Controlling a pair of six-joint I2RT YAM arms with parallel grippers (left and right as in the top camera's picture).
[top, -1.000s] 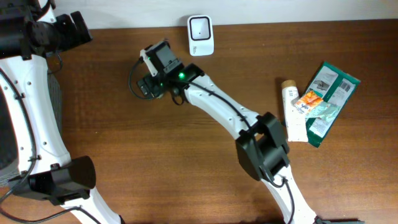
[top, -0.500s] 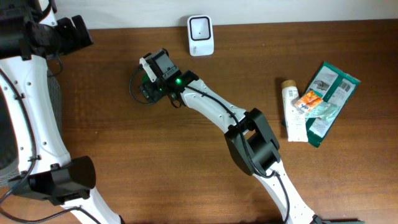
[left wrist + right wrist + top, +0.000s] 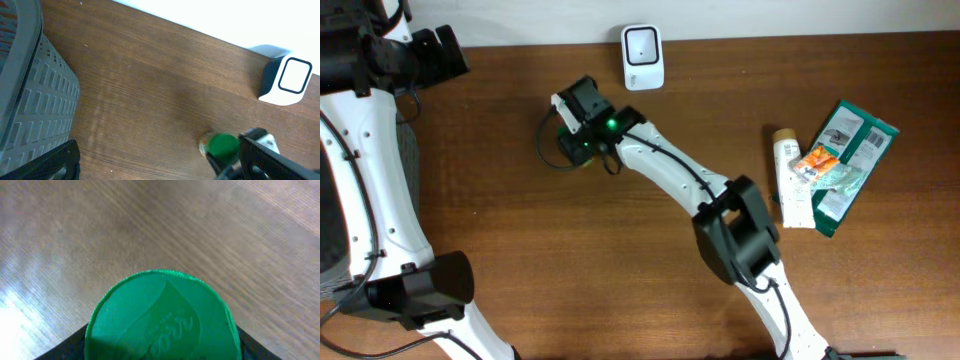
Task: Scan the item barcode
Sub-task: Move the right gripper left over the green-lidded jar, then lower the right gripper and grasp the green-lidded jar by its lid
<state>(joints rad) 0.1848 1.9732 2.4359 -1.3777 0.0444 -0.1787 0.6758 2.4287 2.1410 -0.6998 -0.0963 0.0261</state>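
Your right claw (image 3: 570,140) straddles the green-capped item (image 3: 160,320), which stands upright left of the table's middle. Its fingers flank the cap, but you cannot tell whether they pinch. The scanner (image 3: 643,57) sits near, toward the far edge.

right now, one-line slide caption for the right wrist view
Round green plastic lid with an embossed logo fills the lower frame against a brown wooden table.

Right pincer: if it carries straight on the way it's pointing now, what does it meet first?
The green cap, close in front of the right pincer. Past it there is probably just the wooden table, though depth is unclear.
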